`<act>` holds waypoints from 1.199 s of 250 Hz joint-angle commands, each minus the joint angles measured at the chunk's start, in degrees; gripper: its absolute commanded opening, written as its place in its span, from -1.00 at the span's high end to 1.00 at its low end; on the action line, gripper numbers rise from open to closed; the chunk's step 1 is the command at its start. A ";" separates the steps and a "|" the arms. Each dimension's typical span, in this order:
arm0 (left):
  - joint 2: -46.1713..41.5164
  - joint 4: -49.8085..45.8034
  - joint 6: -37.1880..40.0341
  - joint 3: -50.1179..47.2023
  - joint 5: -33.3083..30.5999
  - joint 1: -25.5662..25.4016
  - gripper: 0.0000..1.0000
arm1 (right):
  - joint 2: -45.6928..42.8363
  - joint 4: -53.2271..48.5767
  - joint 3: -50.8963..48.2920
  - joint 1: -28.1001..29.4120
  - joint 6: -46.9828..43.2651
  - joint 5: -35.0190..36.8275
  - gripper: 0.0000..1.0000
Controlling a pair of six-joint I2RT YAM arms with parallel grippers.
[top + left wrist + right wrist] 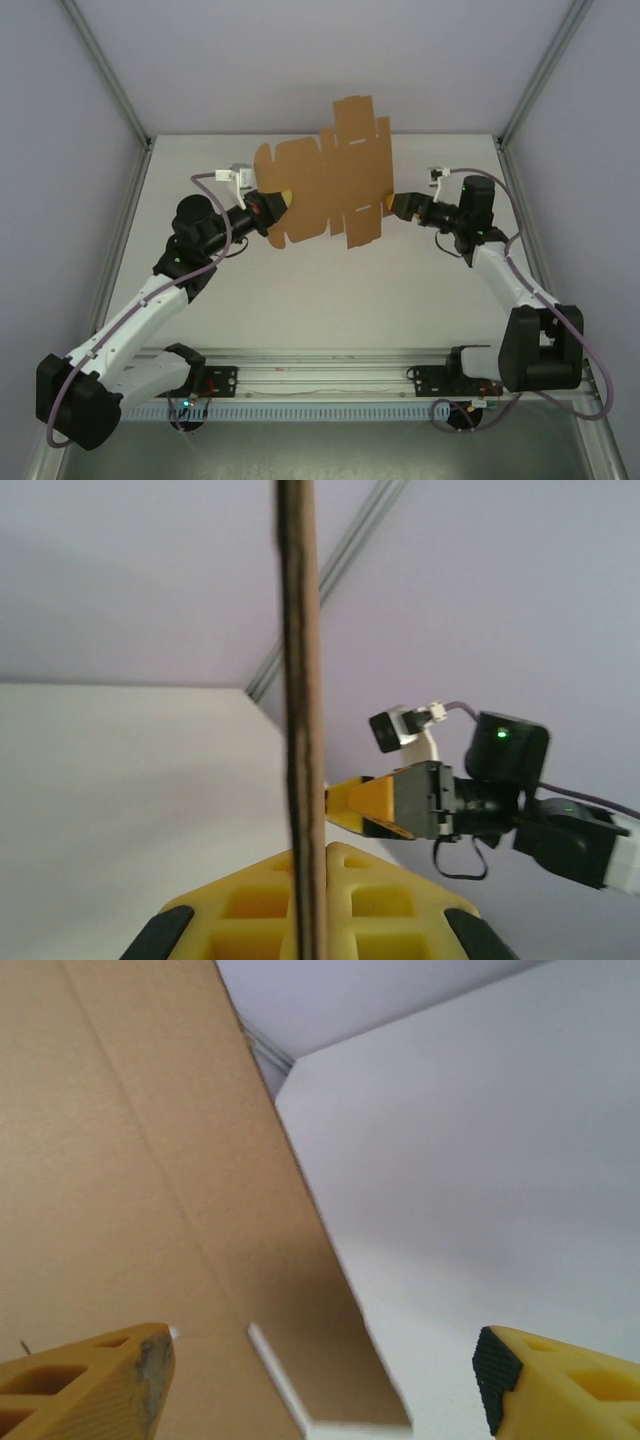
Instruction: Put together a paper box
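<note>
White table [330, 300] below both tools, grey walls [250, 60] around. I see left gripper [284, 197] pinched on the paper box [325, 175], a flat sheet aloft between the tools. Right gripper [388, 204] gapes, gripping nothing; whether it touches the sheet's edge I cannot tell.

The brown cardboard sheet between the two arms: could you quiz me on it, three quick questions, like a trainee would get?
1. True or false: the cardboard sheet lies flat on the table.
2. Fill the gap: the fingers of the right tool stand ___, with the sheet's edge between them.
3. Which tool is clamped on the sheet? A) the left tool B) the right tool C) neither

Key:
1. False. It is held up off the table.
2. Open.
3. A.
</note>
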 commanded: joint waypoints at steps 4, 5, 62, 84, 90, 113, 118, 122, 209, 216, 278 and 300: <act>-0.48 6.00 -3.48 -0.06 4.44 0.32 1.00 | 1.76 3.04 3.88 -0.07 -1.32 -6.24 -0.54; -0.46 5.95 -3.53 -0.01 4.46 0.33 1.00 | 1.81 3.05 3.97 -0.09 -1.33 -6.45 -0.53; -0.10 5.66 -3.45 -0.19 3.72 0.32 1.00 | 3.53 3.49 7.36 -0.09 -1.99 -12.01 0.02; -0.03 4.51 -2.98 -0.11 2.89 0.35 1.00 | 3.20 2.85 7.62 -0.09 -3.25 -12.41 0.34; 0.06 4.34 -2.99 -0.12 2.83 0.36 1.00 | 2.87 2.52 7.72 -0.11 -3.84 -12.57 0.44; 0.31 3.97 -2.70 -0.36 2.35 0.34 1.00 | 1.86 2.77 7.43 -0.13 -5.89 -13.84 0.67; 0.29 3.71 -2.49 -0.47 2.01 0.41 1.00 | 1.66 2.80 7.47 -0.10 -6.12 -14.15 0.71; 0.31 3.55 -2.35 -0.54 1.71 0.36 1.00 | 1.60 2.80 7.55 -0.11 -6.29 -14.32 0.75; 2.65 -10.02 1.61 0.16 -11.98 0.59 -0.48 | -1.69 -15.22 9.16 0.54 -27.65 -3.00 1.00; 2.84 -13.27 2.26 0.51 -15.24 0.55 -0.81 | -2.07 -17.92 9.45 1.03 -30.37 0.03 1.00; 6.78 -36.34 2.57 2.57 -43.09 0.60 -1.00 | 0.79 -35.41 12.50 13.85 -52.32 32.74 1.00; 9.67 -42.07 2.38 5.66 -46.04 0.67 -1.00 | 4.53 -35.47 14.05 18.75 -55.65 43.49 1.00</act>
